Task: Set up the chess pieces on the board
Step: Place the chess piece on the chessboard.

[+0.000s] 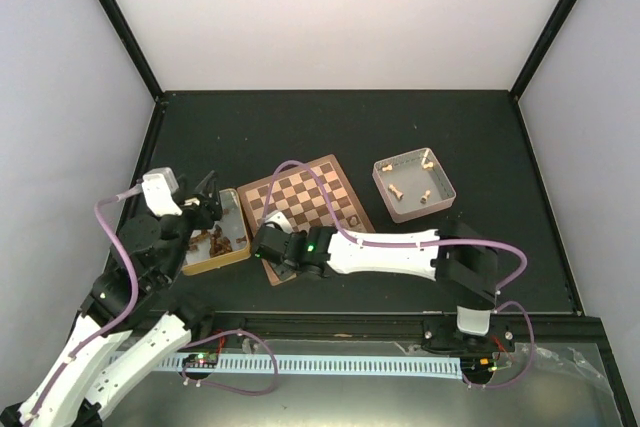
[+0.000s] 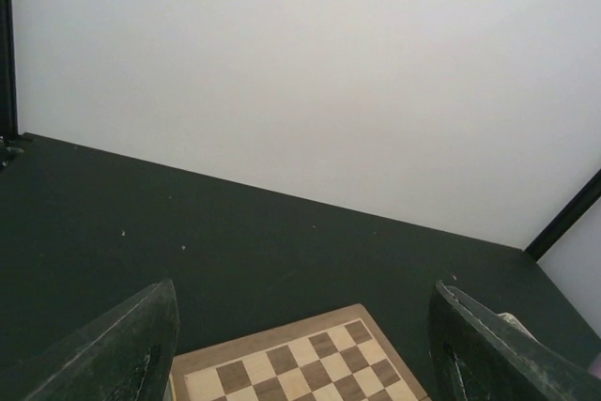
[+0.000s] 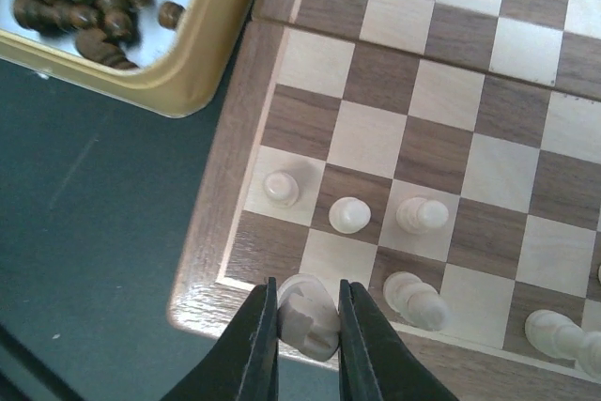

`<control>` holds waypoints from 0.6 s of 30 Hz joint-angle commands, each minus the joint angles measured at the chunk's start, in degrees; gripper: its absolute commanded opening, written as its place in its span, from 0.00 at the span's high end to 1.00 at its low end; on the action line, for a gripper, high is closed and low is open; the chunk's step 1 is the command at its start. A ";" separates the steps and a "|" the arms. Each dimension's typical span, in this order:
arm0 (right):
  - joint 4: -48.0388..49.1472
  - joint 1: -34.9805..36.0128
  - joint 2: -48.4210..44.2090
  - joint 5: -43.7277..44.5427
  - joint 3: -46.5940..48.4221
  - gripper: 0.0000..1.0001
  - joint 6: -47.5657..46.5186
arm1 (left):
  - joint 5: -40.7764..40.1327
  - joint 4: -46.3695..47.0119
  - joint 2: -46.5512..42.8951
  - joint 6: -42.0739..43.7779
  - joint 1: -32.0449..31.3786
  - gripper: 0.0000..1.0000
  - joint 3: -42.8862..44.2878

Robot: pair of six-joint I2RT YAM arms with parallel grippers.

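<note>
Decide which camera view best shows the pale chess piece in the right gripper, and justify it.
Right wrist view: the pale chess piece sits close-up, clamped by the right gripper over the board's corner. Top external: the right arm hides it. Left wrist: out of frame.

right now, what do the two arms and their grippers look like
Both arms are white shells with black joints. A lilac cable loops along the left arm and the right arm, which shows a small green light near its wrist. The left gripper and right gripper have dark, tapering fingers.
</note>
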 commanded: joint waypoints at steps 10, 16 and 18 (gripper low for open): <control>-1.91 0.27 6.18 3.65 3.39 0.91 0.85 | -2.62 -2.68 -0.91 1.40 0.31 0.25 1.65; -3.52 0.24 8.33 4.55 4.67 0.90 1.47 | -2.65 -2.80 -0.95 1.37 0.23 0.25 1.29; -3.75 0.24 8.85 4.58 4.84 0.89 1.62 | -2.65 -2.88 -1.01 1.32 0.28 0.25 1.20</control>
